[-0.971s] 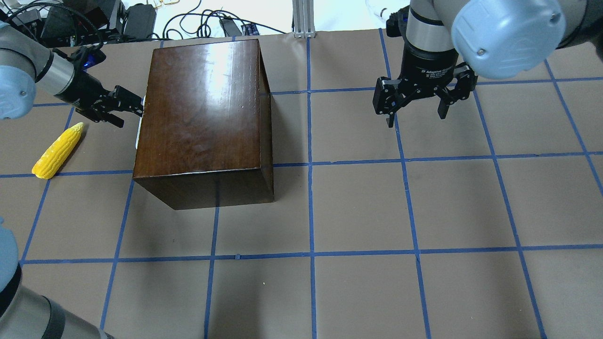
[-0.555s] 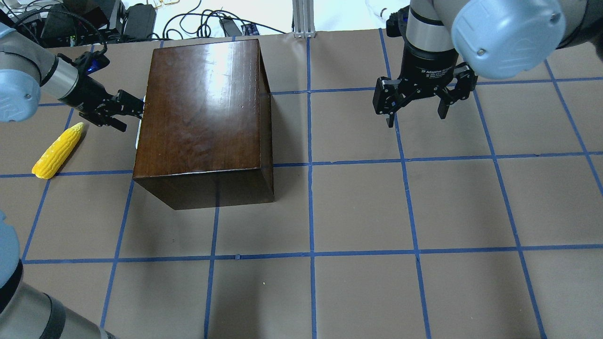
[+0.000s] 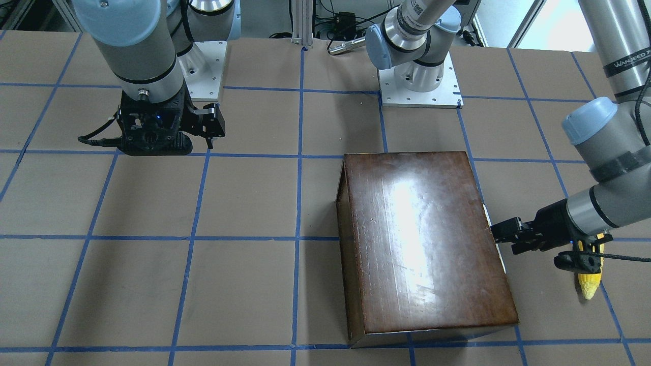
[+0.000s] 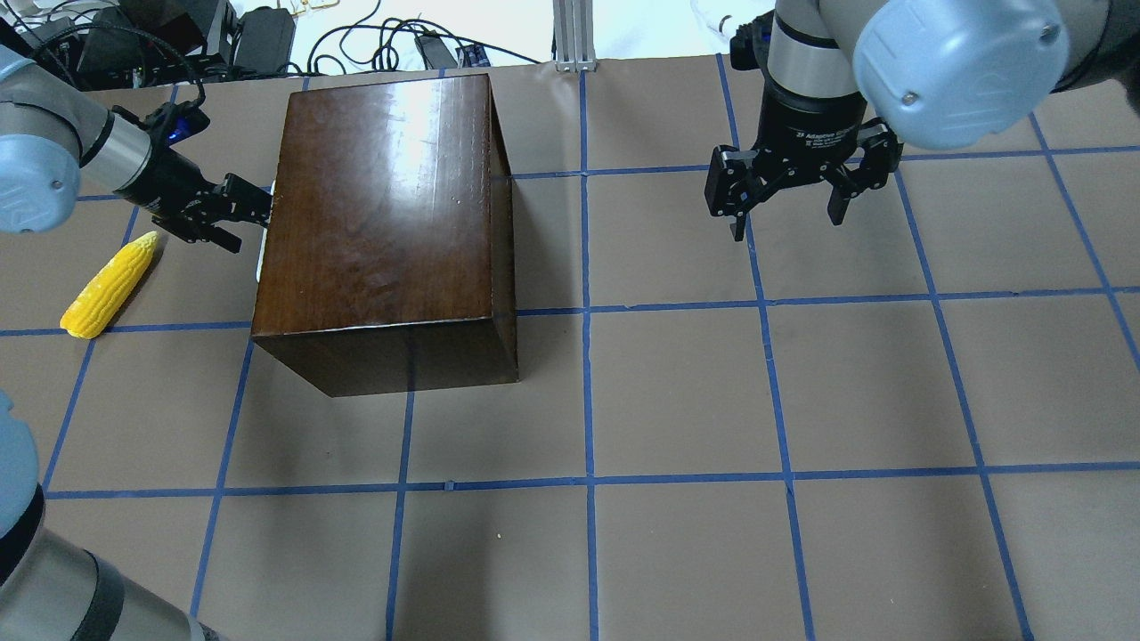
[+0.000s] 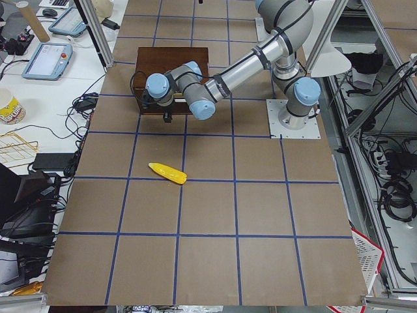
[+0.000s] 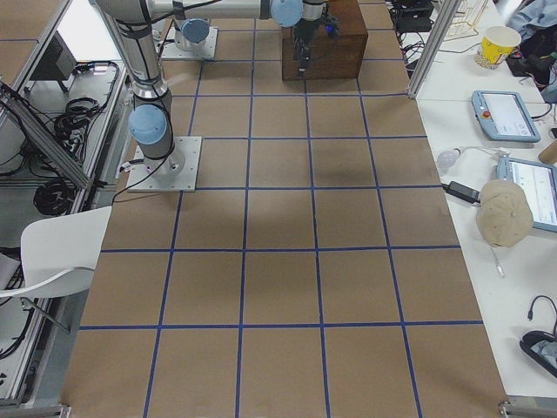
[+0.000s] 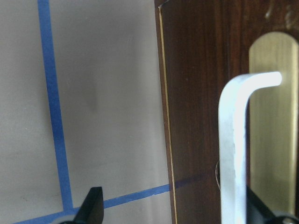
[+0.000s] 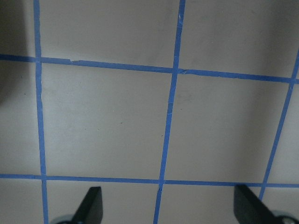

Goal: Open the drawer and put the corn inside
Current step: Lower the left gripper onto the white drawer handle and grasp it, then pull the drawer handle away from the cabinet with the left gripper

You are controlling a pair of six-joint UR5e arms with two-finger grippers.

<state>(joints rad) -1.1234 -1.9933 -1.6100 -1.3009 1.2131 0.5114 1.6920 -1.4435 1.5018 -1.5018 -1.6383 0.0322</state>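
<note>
The glossy dark-brown box (image 4: 383,223) stands on the table's left half. Its drawer (image 7: 205,93) is shut in the box's left face, with a brass plate and a silver handle (image 7: 231,149). My left gripper (image 4: 245,216) is open right at that face. In the left wrist view its fingers (image 7: 93,205) stand on either side of the handle without gripping it. The yellow corn (image 4: 109,285) lies on the table just left of that gripper, but right of it in the front view (image 3: 590,284). My right gripper (image 4: 788,223) is open and empty above the table at the far right.
The table (image 4: 677,401) is brown paper with a blue tape grid. Cables and power bricks (image 4: 258,36) lie beyond its far edge. An aluminium post (image 4: 574,36) stands at the far middle. Both arm bases (image 3: 419,81) are bolted at the robot's side.
My left gripper has come down slightly at the box's left face. The right arm, the box and the corn have not moved.
</note>
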